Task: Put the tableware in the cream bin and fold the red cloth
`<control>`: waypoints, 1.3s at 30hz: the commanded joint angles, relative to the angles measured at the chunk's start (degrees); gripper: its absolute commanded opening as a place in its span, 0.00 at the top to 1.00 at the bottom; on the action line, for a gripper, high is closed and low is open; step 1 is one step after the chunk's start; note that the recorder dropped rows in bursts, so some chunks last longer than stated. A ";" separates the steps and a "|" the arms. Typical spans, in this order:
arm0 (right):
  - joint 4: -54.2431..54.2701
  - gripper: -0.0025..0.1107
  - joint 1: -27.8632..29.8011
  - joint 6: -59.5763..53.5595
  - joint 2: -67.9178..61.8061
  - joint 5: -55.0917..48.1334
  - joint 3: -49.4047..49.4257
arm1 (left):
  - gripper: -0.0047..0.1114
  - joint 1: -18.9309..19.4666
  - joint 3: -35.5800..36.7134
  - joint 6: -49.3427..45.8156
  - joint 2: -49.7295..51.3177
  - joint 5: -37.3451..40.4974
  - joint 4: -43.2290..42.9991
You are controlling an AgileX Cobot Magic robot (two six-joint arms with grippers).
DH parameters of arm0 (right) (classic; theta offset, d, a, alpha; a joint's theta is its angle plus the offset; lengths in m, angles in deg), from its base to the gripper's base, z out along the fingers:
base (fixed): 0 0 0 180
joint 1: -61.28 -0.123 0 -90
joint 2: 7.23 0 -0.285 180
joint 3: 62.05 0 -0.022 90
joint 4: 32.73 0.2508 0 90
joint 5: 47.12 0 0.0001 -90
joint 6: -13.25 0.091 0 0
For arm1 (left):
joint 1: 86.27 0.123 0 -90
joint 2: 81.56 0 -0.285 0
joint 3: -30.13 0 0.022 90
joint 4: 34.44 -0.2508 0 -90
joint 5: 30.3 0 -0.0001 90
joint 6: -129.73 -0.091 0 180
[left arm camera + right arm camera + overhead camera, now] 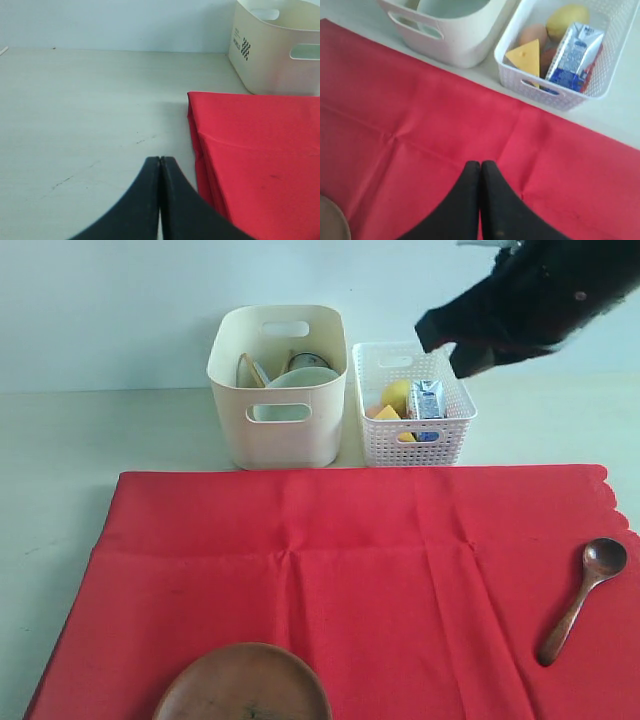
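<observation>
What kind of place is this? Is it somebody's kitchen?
Probably a robot practice setup, not a real kitchen: a plain pale table by a blank wall, holding a red cloth, a cream bin of dishes and a white basket of food.

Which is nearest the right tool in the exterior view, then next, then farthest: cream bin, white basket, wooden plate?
1. White basket, just below the right tool.
2. Cream bin, left of the basket.
3. Wooden plate, front of the red cloth.

I am pressing the fingers of my left gripper (160, 159) tight together. My right gripper (480, 162) is squeezing closed too, and my right arm (540, 295) is hanging up high.
</observation>
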 commanded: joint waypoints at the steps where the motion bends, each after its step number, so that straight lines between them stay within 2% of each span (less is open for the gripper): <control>1: -1.62 0.98 0.08 -0.16 7.47 2.29 8.40 | 0.96 -0.29 0.16 0.06 -0.35 -0.73 -0.03; 14: -1.62 0.98 0.08 -0.16 24.00 9.53 25.51 | 0.96 -0.29 0.16 0.06 -0.35 -0.73 -0.03; 28: -1.62 0.98 0.08 -2.60 30.71 2.02 27.50 | 0.96 -0.29 0.16 0.06 -0.35 -0.73 -0.03; 39: -1.50 0.98 0.08 -2.60 36.33 3.94 30.53 | 0.96 -0.29 0.16 0.06 -0.35 -0.73 -0.03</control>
